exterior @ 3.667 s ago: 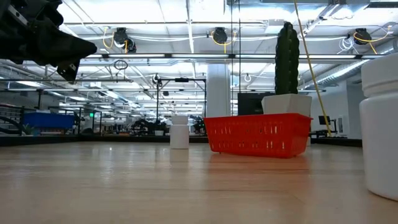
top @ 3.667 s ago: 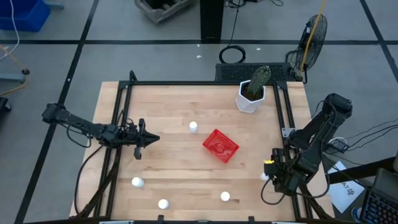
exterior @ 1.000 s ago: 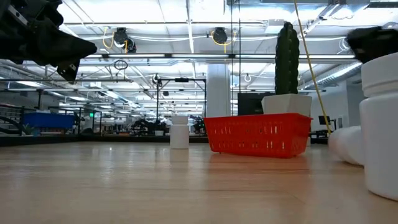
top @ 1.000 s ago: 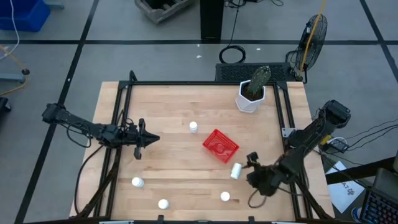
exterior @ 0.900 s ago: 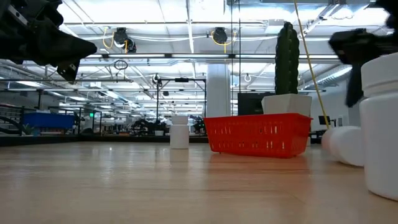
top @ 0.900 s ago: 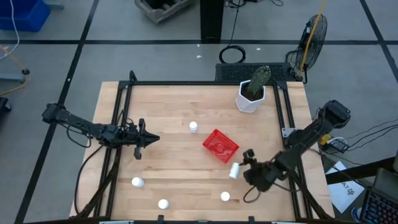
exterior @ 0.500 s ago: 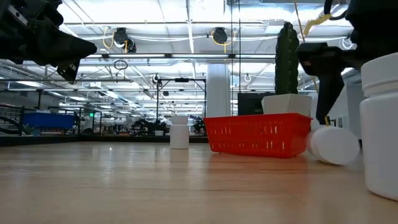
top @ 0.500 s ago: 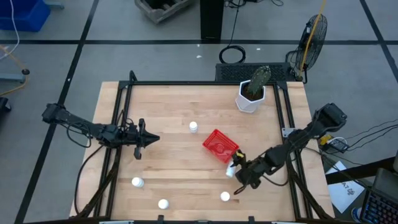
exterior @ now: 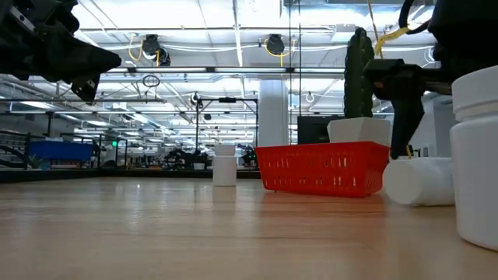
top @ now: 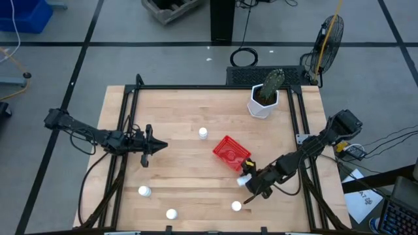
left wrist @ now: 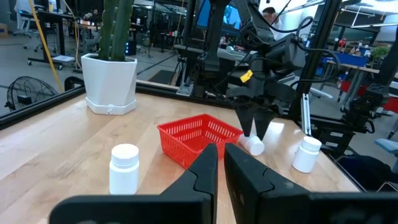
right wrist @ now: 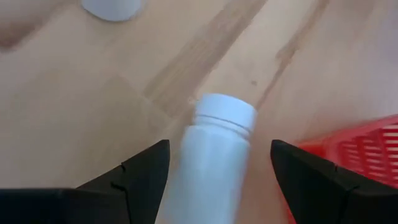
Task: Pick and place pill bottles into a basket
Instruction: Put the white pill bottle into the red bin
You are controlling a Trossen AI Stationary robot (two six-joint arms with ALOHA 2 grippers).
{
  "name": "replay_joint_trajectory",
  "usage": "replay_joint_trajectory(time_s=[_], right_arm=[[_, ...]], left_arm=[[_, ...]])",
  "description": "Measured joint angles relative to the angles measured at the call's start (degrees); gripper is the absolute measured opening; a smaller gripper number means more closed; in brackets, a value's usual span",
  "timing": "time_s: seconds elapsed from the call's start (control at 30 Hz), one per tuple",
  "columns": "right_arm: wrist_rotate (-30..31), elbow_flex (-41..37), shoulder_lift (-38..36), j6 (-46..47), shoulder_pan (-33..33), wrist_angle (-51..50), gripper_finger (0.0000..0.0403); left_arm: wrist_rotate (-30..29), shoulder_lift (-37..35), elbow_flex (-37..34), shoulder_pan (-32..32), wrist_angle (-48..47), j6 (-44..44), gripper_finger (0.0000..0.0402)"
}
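The red basket [top: 231,153] sits mid-table. One white pill bottle [top: 244,178] lies on its side just beyond the basket's near right corner; it also shows in the right wrist view [right wrist: 214,149] and the low view [exterior: 416,183]. My right gripper [top: 249,183] is open just above it, one finger on each side of the bottle's body [right wrist: 219,146]. Other bottles stand upright on their bases: one far left of the basket [top: 203,133], three near the front edge [top: 144,191] [top: 171,213] [top: 236,206]. My left gripper [top: 157,145] waits shut and empty at the table's left.
A white pot with a green cactus [top: 262,101] stands at the far right. Black frame rails [top: 128,124] run along the table's sides. One upright bottle [exterior: 476,155] stands very close to the low camera. Bare wood lies between the basket and the front bottles.
My right gripper has moved toward the table's left, toward the basket, and come over the lying bottle, fingers still open. The lying bottle has shifted from near the right rail to beside the basket and turned about on the table. My left arm has kept still.
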Motion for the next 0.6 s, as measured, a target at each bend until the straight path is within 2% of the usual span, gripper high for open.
replay_joint_trajectory(time_s=[0.27, 0.6], right_arm=[[-4.34, 0.00, 1.96, 11.63, -2.02, -1.67, 0.0270], [-4.42, 0.02, 3.95, 16.78, -2.14, -0.63, 0.0256]], left_arm=[[-0.02, 0.01, 0.00, -0.01, -0.02, 0.00, 0.0033], [0.00, 0.02, 0.02, -0.01, -0.02, 0.00, 0.0033]])
